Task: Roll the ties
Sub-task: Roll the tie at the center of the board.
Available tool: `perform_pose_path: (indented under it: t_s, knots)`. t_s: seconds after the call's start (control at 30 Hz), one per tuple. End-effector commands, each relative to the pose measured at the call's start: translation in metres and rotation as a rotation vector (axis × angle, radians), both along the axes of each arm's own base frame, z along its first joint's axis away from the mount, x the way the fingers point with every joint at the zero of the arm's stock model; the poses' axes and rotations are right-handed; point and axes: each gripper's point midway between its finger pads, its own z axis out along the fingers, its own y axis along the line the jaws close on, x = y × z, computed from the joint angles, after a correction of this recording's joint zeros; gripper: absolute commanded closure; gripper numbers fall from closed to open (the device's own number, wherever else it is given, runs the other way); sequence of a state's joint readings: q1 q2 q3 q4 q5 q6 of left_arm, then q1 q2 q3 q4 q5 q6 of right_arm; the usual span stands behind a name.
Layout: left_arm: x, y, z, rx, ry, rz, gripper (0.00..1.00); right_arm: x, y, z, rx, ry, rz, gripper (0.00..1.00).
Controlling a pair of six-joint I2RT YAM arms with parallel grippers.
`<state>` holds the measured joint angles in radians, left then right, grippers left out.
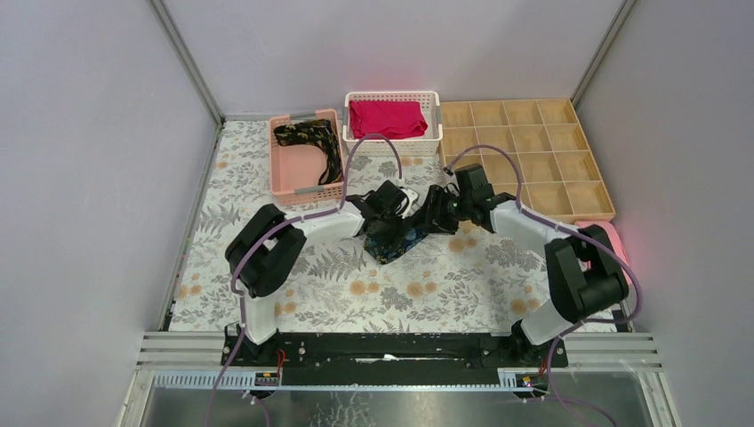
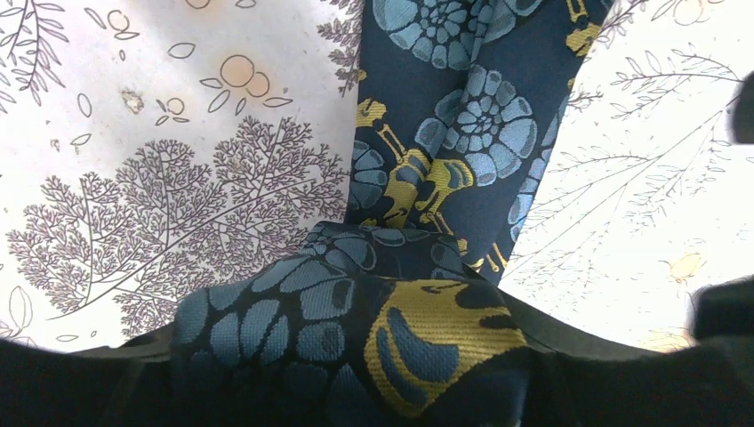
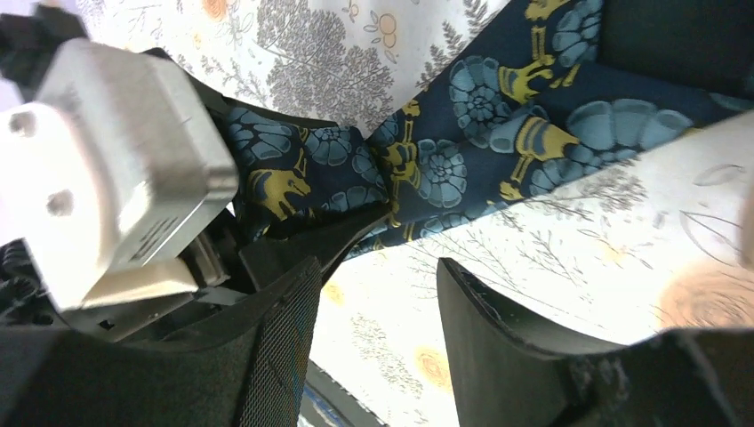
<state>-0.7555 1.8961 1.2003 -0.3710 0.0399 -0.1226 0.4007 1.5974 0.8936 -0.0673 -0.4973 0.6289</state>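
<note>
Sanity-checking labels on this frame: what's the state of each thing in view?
Blue tie: bunched mid-table, partly folded, not coiled.
Gold tie: loose in pink basket, unrolled.
Red cloth: folded, in white basket.
Left gripper: at blue tie's fold, grip unclear.
Right gripper: open, holding nothing.

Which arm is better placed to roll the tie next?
Left, probably. The folded end of the blue floral tie is bunched at the left gripper; the right gripper is open over the tie, holding nothing.

The tie [image 2: 480, 116] is woven cloth, faintly sheeny; tablecloth [image 2: 133, 107] matt, perhaps vinyl.
</note>
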Motion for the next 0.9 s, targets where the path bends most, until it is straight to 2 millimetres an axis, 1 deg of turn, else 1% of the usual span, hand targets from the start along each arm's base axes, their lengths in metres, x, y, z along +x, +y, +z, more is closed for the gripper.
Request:
perform_pose_path:
  t_s: [0.0,0.03,0.13,0.3,0.37,0.43,0.53,0.67,0.8,0.87]
  knots:
    - [-0.018,-0.003,-0.019,0.036,0.074,-0.044,0.3,0.003,0.002,0.063,-0.012,-0.193,0.051,0.41]
    - [-0.017,-0.007,-0.017,0.027,0.076,-0.051,0.3,0.002,-0.002,0.071,-0.023,-0.223,0.044,0.41]
    - [-0.02,-0.016,-0.01,0.004,0.087,-0.071,0.3,-0.001,-0.014,0.079,-0.066,-0.265,0.015,0.41]
    - [-0.026,-0.027,0.008,-0.046,0.087,-0.119,0.3,-0.01,-0.027,0.089,-0.1,-0.307,-0.004,0.41]
    - [-0.029,-0.031,0.013,-0.062,0.103,-0.147,0.28,-0.013,-0.031,0.095,-0.101,-0.322,-0.015,0.41]
    - [-0.034,-0.031,0.012,-0.056,0.132,-0.174,0.21,-0.018,-0.034,0.099,-0.104,-0.332,-0.019,0.41]
    - [-0.036,-0.031,0.008,-0.044,0.155,-0.186,0.15,-0.024,-0.038,0.103,-0.109,-0.341,-0.022,0.41]
    - [-0.04,-0.036,0.005,-0.049,0.195,-0.199,0.14,-0.033,-0.039,0.102,-0.091,-0.34,-0.014,0.41]
    - [-0.036,-0.036,-0.007,-0.02,0.205,-0.188,0.14,-0.038,-0.053,0.102,-0.147,-0.368,-0.037,0.41]
    - [-0.034,-0.035,-0.015,-0.003,0.211,-0.182,0.15,-0.043,-0.058,0.109,-0.157,-0.407,-0.034,0.42]
